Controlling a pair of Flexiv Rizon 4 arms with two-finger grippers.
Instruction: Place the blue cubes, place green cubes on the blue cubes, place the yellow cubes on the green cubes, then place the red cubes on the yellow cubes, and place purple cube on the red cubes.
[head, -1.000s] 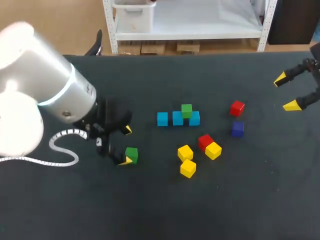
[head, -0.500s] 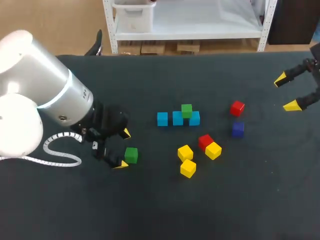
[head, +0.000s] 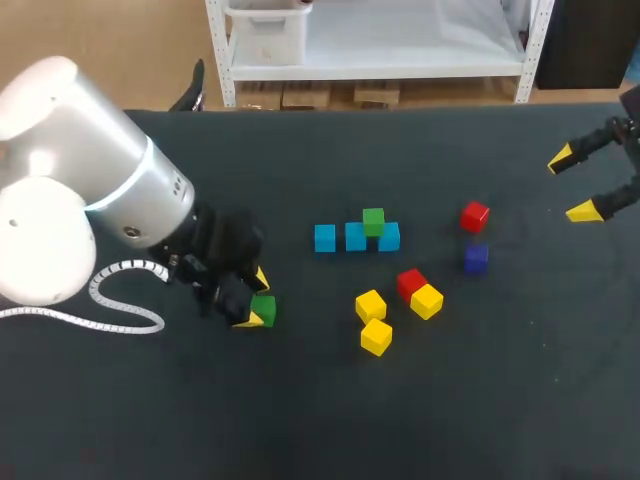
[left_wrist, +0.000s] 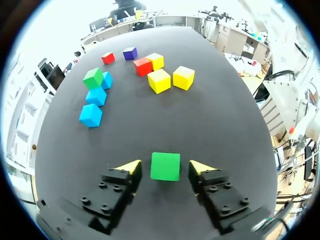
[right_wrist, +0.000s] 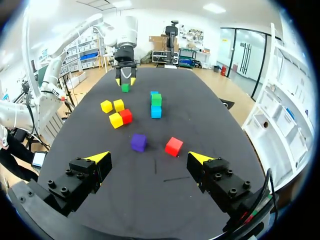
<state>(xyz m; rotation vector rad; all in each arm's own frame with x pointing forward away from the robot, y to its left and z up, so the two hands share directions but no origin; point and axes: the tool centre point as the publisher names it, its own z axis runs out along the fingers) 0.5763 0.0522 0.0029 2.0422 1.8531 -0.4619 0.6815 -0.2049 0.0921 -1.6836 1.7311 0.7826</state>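
Green cube (head: 263, 308): 8 o'clock of blue row (head: 355, 237).
Left tool (left_wrist: 165, 167): apart, straddling it, gaps both sides.
Risk: off-centre closing may twist or nudge the cube.
Right tool (right_wrist: 149, 157): apart, empty.

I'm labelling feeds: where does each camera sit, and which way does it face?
Head: above, behind, looking down on the table; left arm, right jaws show.
Left wrist: on that arm, looks along its open jaws flanking a green cube.
Right wrist: likewise mounted, looks across the table between its open jaws.
Shared: all see that cube.
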